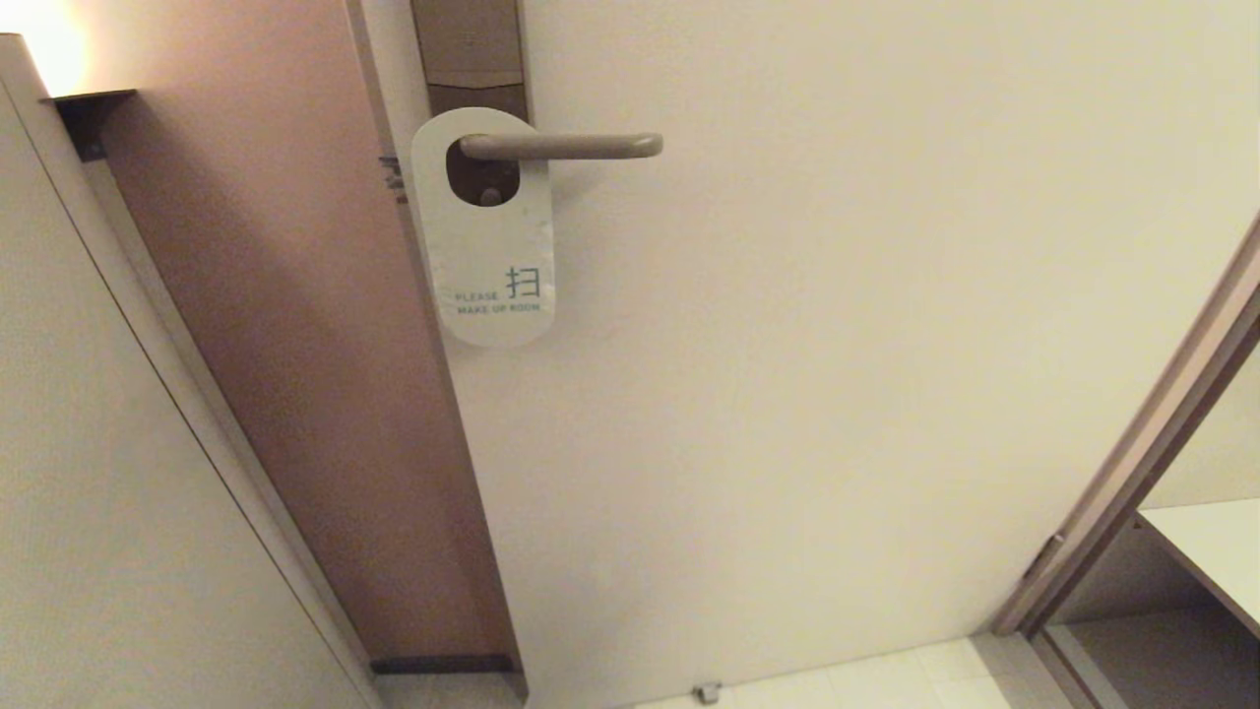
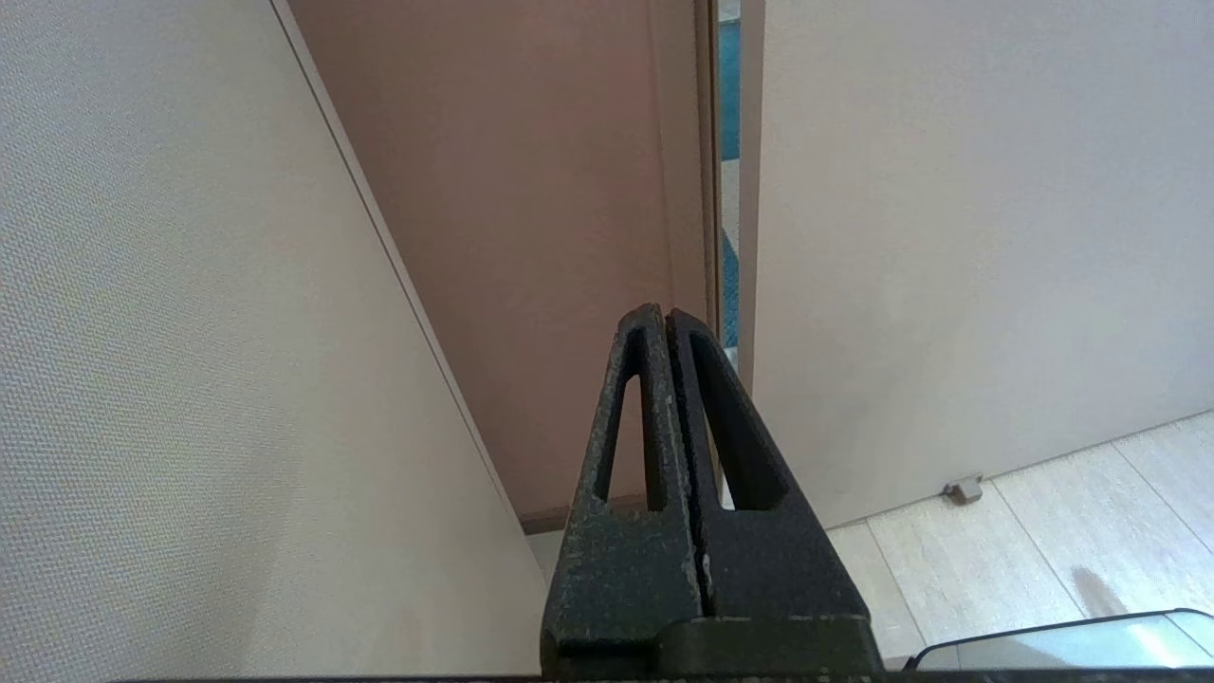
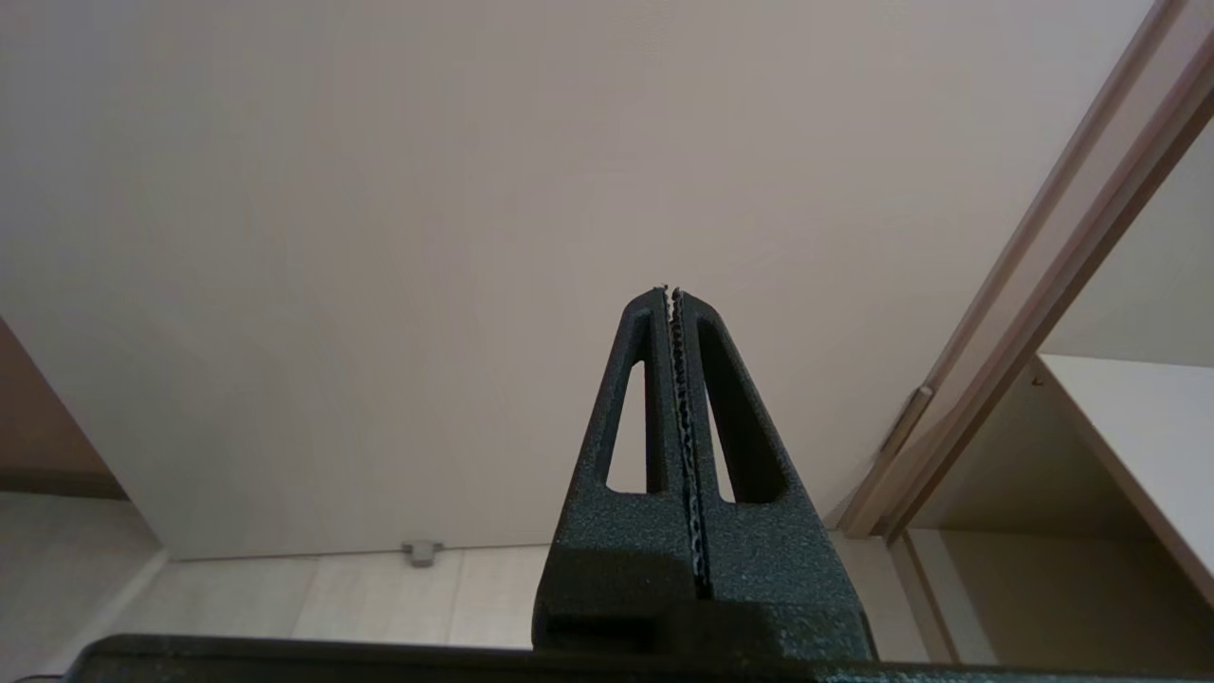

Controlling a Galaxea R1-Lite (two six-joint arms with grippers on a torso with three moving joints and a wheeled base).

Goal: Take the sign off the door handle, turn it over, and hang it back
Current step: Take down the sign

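Observation:
The sign (image 1: 487, 246) hangs by its oval hole on the door handle (image 1: 561, 146), white side out, with teal "PLEASE MAKE UP ROOM" near its lower end. The handle is a slim bronze-grey lever on a brown lock plate (image 1: 471, 54) at the top of the head view. Neither arm shows in the head view. My left gripper (image 2: 666, 313) is shut and empty, low down, facing the door's edge and the brown jamb. My right gripper (image 3: 669, 292) is shut and empty, low down, facing the plain door face. Sign and handle are out of both wrist views.
The cream door (image 1: 837, 374) stands slightly ajar beside the brown jamb (image 1: 295, 345). A small doorstop (image 1: 706, 692) sits on the tiled floor at the door's foot. A wall panel (image 1: 98, 492) is on the left. A wooden frame (image 1: 1132, 463) and white shelf (image 1: 1211, 542) are on the right.

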